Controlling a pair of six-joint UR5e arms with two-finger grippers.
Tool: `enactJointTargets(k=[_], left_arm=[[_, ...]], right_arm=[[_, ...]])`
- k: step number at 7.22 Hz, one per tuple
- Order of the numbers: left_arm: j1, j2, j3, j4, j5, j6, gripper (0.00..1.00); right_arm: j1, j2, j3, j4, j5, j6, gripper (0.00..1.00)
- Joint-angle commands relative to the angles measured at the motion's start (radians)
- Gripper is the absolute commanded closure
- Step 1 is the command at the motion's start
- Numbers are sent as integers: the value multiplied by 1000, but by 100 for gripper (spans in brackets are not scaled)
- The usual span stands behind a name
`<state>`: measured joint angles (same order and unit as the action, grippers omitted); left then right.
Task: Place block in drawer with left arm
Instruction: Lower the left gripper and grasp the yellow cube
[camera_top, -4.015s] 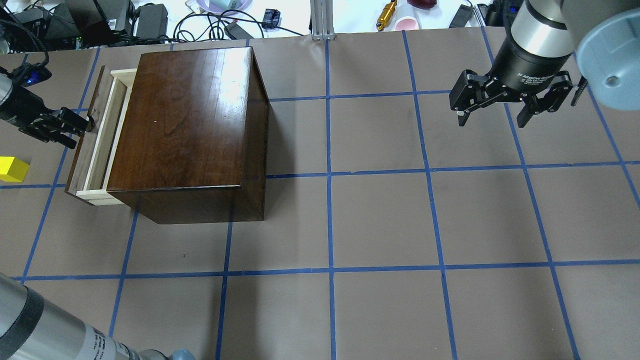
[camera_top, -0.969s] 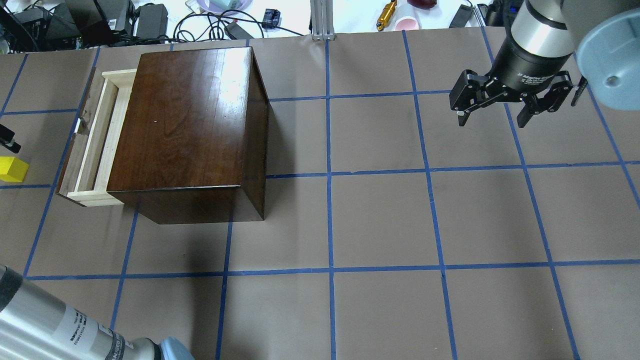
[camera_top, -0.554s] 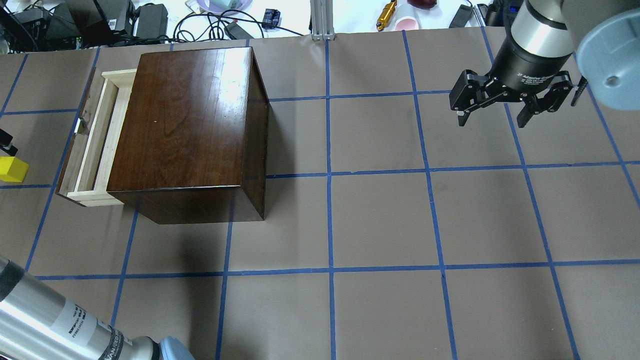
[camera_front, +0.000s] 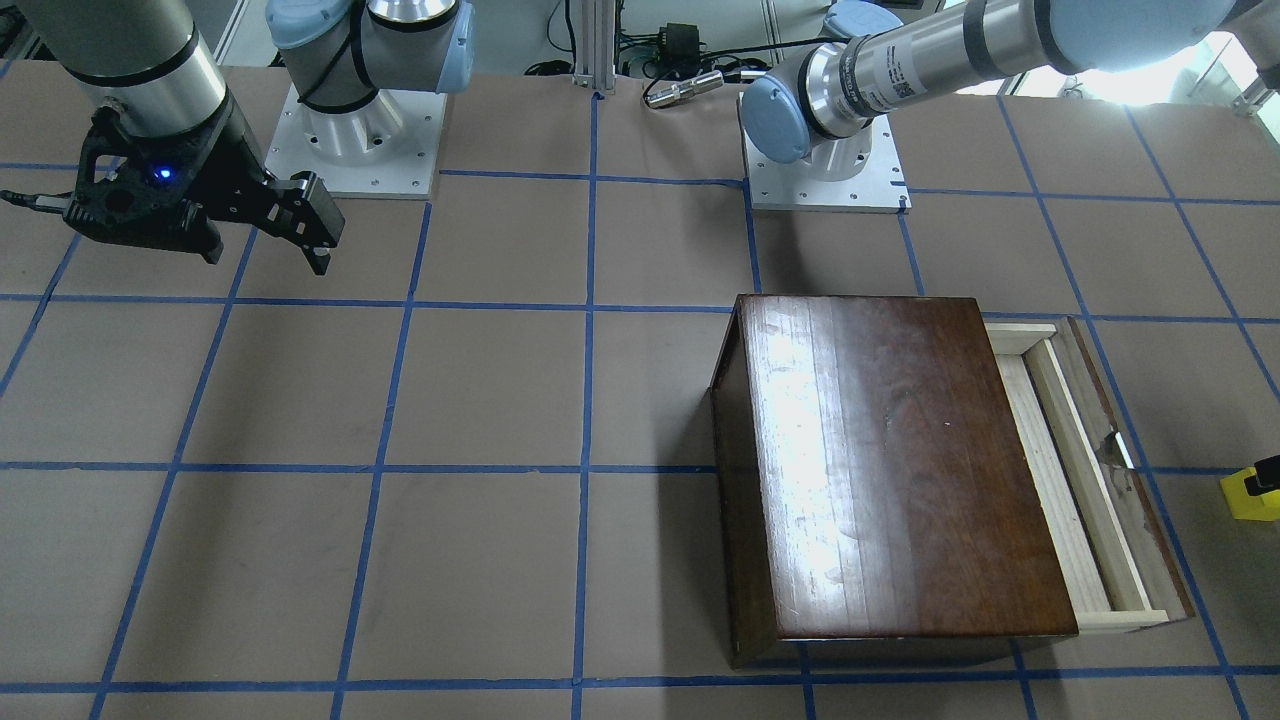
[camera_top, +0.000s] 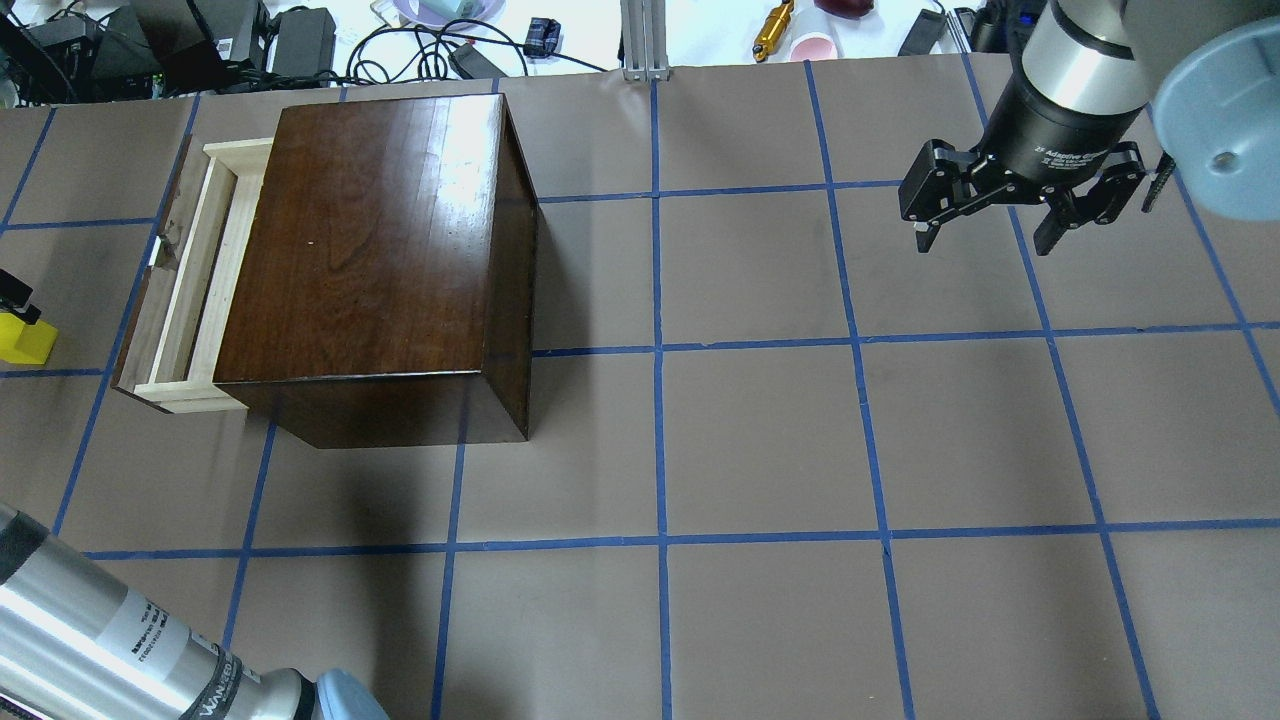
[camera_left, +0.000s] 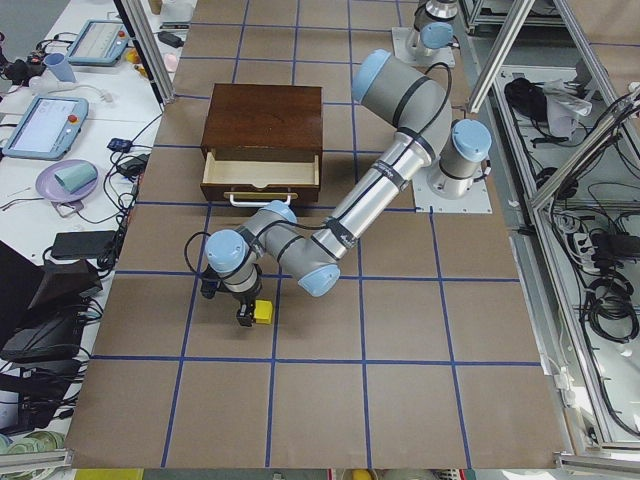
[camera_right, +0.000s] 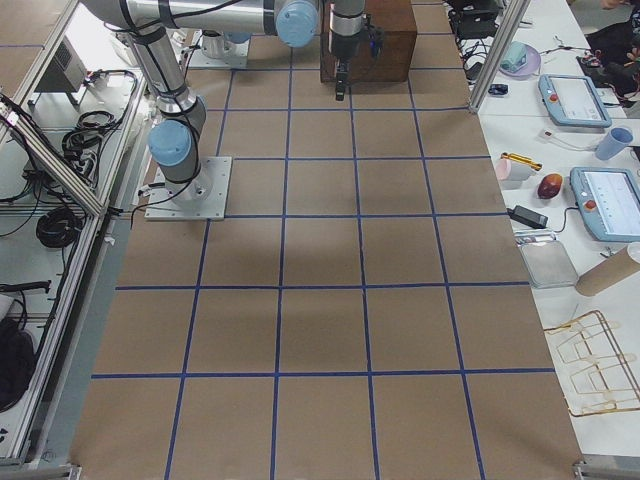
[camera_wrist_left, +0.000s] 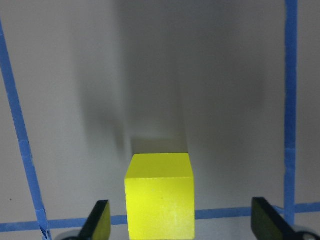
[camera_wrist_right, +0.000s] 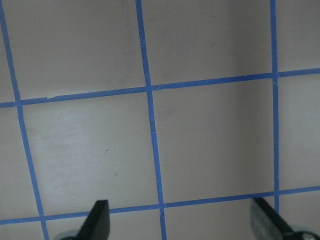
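Near the left end of the table (camera_top: 760, 440) stands the box (camera_top: 370, 250), its drawer (camera_top: 183, 300) drawn out toward that end; beyond it the block (camera_top: 25, 340) lies below the fingers (camera_wrist_left: 100, 220) of the left gripper (camera_wrist_left: 182, 222).

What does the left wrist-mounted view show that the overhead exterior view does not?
Only the left wrist view: both of the left arm's fingers, spread open, with the yellow block in line between them and a gap on each side. Only the overhead view: the dark wooden box with its drawer pulled open, and the right arm's fingers, open, far across the table. Both: the block resting on the paper-covered table among blue tape lines, outside the drawer.
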<state>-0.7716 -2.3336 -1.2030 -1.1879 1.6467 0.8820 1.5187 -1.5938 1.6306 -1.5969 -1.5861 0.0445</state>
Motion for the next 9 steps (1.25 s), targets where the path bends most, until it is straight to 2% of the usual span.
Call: enactJointTargets(k=[1, 3, 4, 5, 6, 7, 8, 9], left_arm=[[8, -30, 0, 19, 16, 15, 0], [8, -39, -1, 22, 15, 17, 0], [8, -42, 0, 22, 13, 21, 18], [8, -43, 0, 22, 12, 29, 44], [8, -43, 0, 21, 12, 40, 56], [8, -38, 0, 21, 12, 49, 59], [8, -27, 0, 19, 13, 52, 70], [6, -20, -1, 13, 13, 52, 71]], right_arm=[[0, 0, 0, 0, 0, 0, 0], [0, 0, 0, 0, 0, 0, 0], [0, 0, 0, 0, 0, 0, 0], [0, 0, 0, 0, 0, 0, 0], [0, 0, 0, 0, 0, 0, 0], [0, 0, 0, 0, 0, 0, 0], [0, 0, 0, 0, 0, 0, 0], [0, 0, 0, 0, 0, 0, 0]])
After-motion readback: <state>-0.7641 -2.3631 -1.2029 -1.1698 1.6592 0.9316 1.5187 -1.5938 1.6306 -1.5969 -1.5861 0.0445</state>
